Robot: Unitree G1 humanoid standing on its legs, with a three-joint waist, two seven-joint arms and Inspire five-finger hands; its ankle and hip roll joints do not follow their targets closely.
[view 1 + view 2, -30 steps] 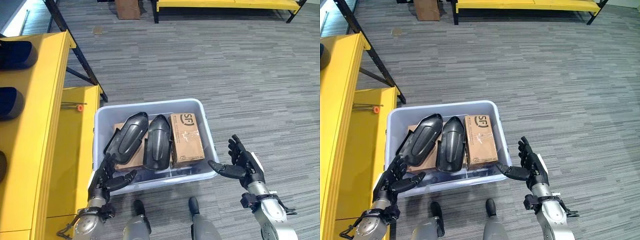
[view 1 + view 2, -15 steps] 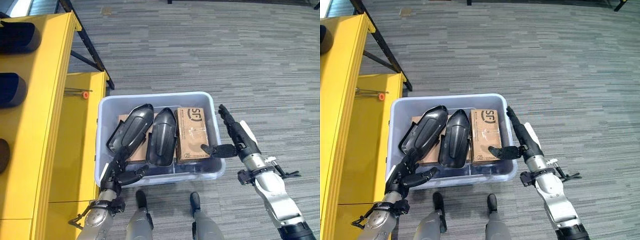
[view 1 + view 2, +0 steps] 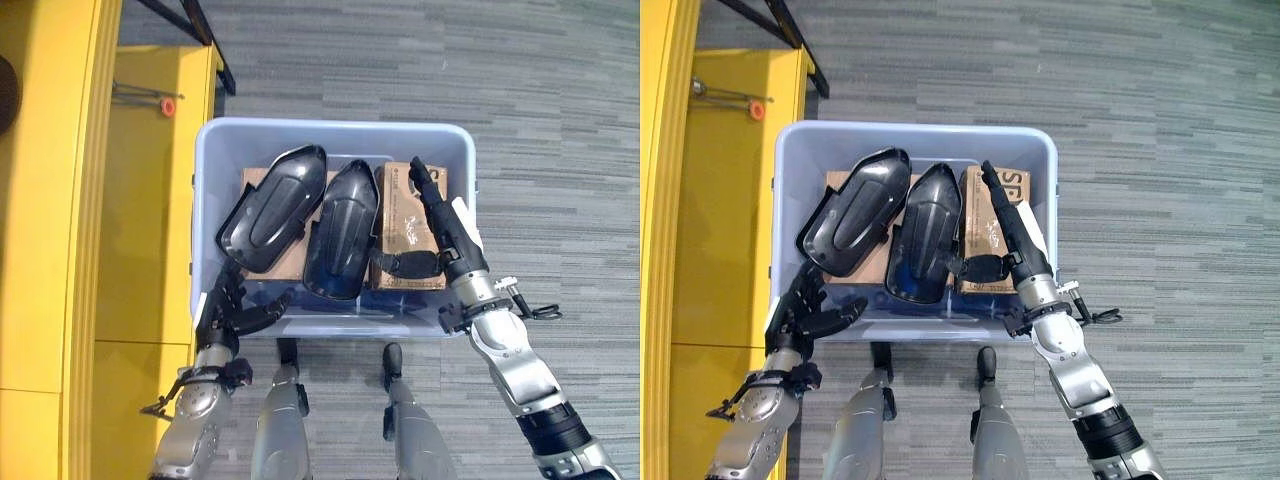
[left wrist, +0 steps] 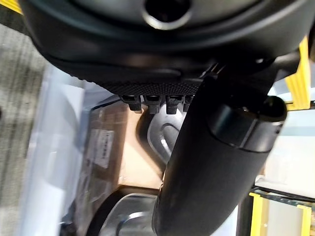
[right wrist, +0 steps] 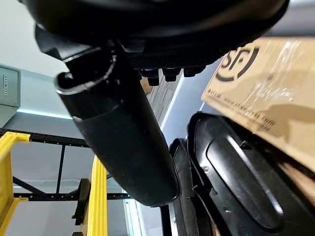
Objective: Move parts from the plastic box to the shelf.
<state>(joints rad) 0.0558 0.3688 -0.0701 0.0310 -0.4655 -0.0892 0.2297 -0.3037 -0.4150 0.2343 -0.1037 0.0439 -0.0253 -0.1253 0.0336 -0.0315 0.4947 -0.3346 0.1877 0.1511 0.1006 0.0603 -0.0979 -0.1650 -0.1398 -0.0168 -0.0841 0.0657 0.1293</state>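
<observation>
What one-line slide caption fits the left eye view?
Right robot hand reaches open over a cardboard box beside two black parts in the plastic box.

We see grey striped carpet floor (image 3: 560, 130) all around. Orange-tipped tool (image 3: 150, 98) lies on yellow surface at far left, beside black diagonal metal leg (image 3: 205, 40). We spot dark rounded object (image 3: 6, 95) at left edge on upper yellow level; we cannot tell what it is.
</observation>
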